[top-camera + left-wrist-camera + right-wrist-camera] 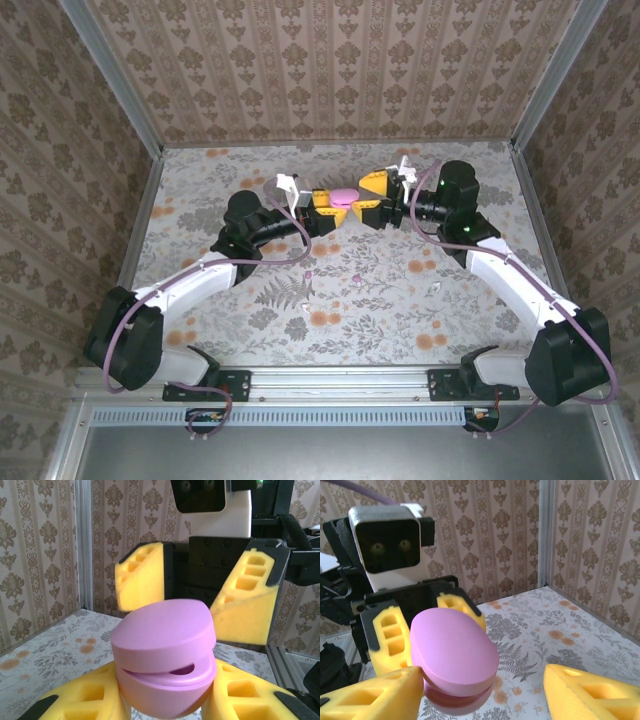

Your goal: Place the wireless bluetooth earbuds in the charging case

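A pink, pebble-shaped charging case hangs above the far middle of the table, its lid slightly ajar. My left gripper is shut on the case's lower half, one yellow finger on each side. My right gripper faces it from the right and stands open just short of the case. Its left fingertip sits right at the lid's edge and its other fingertip is well apart. Tiny earbuds lie on the table nearer the arms: two pinkish ones and two white ones.
The table has a grey floral print with orange spots. Patterned walls with metal corner posts close in the left, right and far sides. Both arm bases stand on the rail at the near edge.
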